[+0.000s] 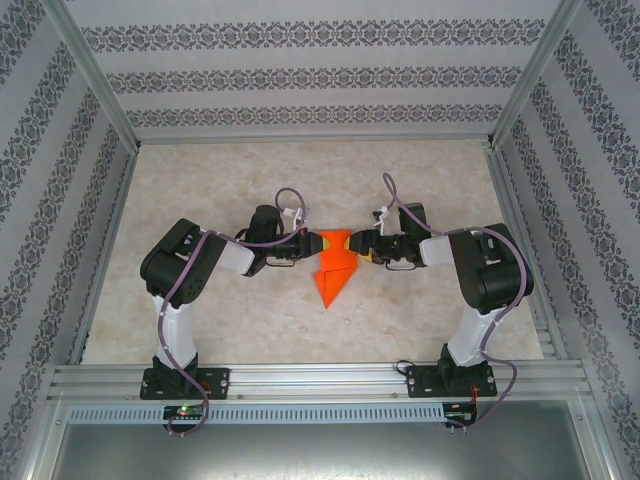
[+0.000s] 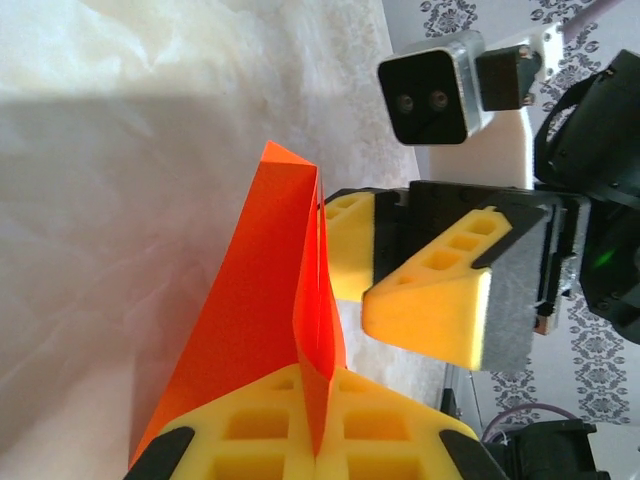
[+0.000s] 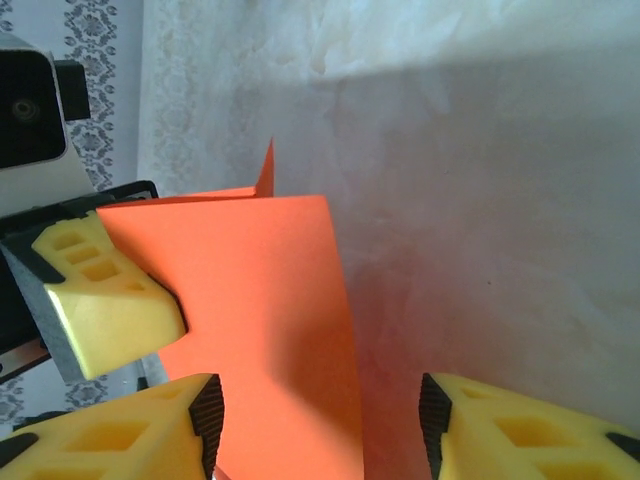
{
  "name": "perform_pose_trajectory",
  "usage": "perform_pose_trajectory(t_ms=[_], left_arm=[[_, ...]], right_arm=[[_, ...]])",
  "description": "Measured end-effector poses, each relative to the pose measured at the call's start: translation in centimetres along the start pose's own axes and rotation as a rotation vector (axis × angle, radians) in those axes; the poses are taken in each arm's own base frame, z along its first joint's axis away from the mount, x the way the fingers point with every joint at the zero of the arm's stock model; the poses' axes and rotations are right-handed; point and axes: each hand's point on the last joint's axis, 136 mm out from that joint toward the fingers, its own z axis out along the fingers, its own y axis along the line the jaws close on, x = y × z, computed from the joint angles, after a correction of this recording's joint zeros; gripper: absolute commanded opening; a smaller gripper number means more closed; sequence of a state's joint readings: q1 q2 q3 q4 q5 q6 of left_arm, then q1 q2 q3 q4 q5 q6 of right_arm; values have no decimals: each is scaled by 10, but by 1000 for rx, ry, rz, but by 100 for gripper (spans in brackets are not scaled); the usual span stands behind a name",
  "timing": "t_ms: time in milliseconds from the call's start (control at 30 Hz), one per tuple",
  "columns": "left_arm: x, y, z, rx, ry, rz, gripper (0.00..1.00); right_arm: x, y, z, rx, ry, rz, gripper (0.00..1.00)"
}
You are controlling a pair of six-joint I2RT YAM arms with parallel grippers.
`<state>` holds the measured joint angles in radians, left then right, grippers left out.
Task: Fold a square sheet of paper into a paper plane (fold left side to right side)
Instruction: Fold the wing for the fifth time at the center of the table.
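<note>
From the top external view, the square sheet of paper (image 1: 335, 268), already creased into a narrower shape with a point toward the arm bases, is seen near the middle of the table (image 1: 210, 180). Its far end is flanked by the left gripper (image 1: 308, 243) and the right gripper (image 1: 362, 246), brought in from either side. In the left wrist view, the left gripper (image 2: 318, 425) is seen clamped on the paper: a raised fold of orange is pinched between its two yellow fingers. Beyond them the sheet is lifted into a standing ridge, with the right gripper's fingers (image 2: 430, 300) just beside that ridge. In the right wrist view, the right gripper (image 3: 320, 410) is shown with its jaws apart. A flap of the paper is held up between them, close against the finger at the left of that picture and apart from the other, so nothing is judged to be gripped on that side yet. Several risks can be judged from here. If the right jaws are closed with the flap so far off centre, only an edge may be caught and the crease may be set askew. If the flap is then pulled against the left pinch, the thin paper may be slipped out or torn. The standing ridge may be buckled into an unwanted crease. Because the two grippers are placed so near each other, their fingers may also be knocked together.
</note>
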<state>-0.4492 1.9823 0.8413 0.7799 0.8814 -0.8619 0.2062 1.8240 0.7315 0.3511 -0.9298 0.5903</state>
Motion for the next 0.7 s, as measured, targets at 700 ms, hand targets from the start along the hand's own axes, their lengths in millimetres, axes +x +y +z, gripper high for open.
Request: perform_pose_trajectory(t_ms=[700], left_arm=[[0, -2, 0, 5, 3, -1, 0]], right_arm=[[-6, 1, -7, -33, -24, -2, 21]])
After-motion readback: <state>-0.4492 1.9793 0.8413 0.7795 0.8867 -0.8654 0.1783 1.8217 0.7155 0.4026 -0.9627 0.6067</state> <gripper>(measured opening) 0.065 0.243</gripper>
